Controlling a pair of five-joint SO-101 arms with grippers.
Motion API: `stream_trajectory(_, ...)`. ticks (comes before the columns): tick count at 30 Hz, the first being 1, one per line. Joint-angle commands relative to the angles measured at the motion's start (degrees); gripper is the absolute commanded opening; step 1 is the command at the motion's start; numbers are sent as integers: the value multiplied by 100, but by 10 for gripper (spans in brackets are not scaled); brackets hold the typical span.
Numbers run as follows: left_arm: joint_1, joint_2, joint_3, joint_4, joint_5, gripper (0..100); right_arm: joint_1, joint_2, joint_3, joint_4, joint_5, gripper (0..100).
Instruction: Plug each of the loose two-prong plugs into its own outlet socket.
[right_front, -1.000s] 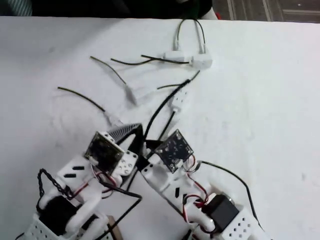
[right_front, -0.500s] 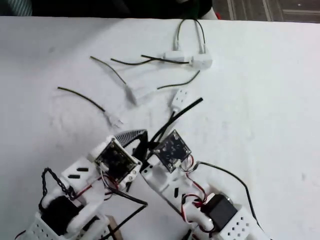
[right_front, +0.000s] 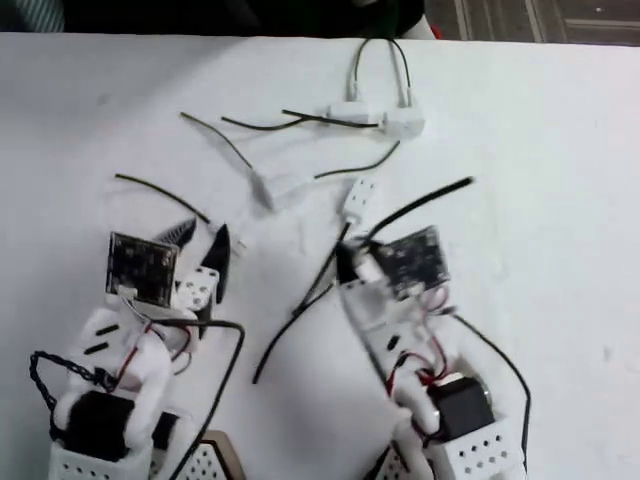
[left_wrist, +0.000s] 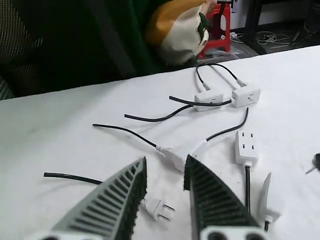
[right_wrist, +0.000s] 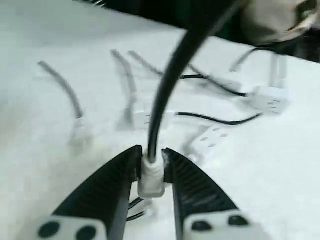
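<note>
My right gripper (right_wrist: 151, 152) is shut on a white two-prong plug (right_wrist: 151, 177), whose black cord (right_wrist: 175, 75) rises from it. In the high view that gripper (right_front: 352, 262) is just below a white outlet socket (right_front: 360, 198), and the cord (right_front: 420, 202) runs off to the right. My left gripper (left_wrist: 165, 161) is open, with a loose white plug (left_wrist: 157, 207) on the table between its fingers. From above, the left gripper (right_front: 200, 245) sits beside this plug (right_front: 232, 240). A plug and socket lie joined (right_front: 275, 185) mid-table.
Two white sockets (right_front: 345, 112) (right_front: 403, 124) linked by a looped cord lie at the back. Another black cord (right_front: 295, 315) trails across the table between the arms. Thin dark cord ends (right_front: 160, 192) spread left of centre. The table's right side is bare white.
The left arm swung left, away from the right arm, and now stands open at the loose plug. The right arm shifted right with its plug, whose cord swung to the right.
</note>
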Motion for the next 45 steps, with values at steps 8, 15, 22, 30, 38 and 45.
stream_trajectory(8, 514, 3864, -2224, -246, -387, 81, 1235, -13, 193, -673, 79, 17)
stream_trajectory(15, 892, 6897, -4193, -246, -475, 73, 1991, -13, 598, -1596, 70, 17)
stream_trajectory(22, 989, 9780, -6013, -220, -448, 211, 2246, -13, 598, -1604, -237, 17)
stream_trajectory(30, 1235, 12215, -8290, 220, -457, 229, 2246, -13, 589, -1604, -237, 17)
stream_trajectory(38, 1490, 12954, -10593, 2549, -448, 289, 2246, -57, 580, -1604, -220, 17)
stream_trajectory(45, 1569, 12980, -11297, 4167, -510, 289, 2255, -57, 571, -1604, -202, 17)
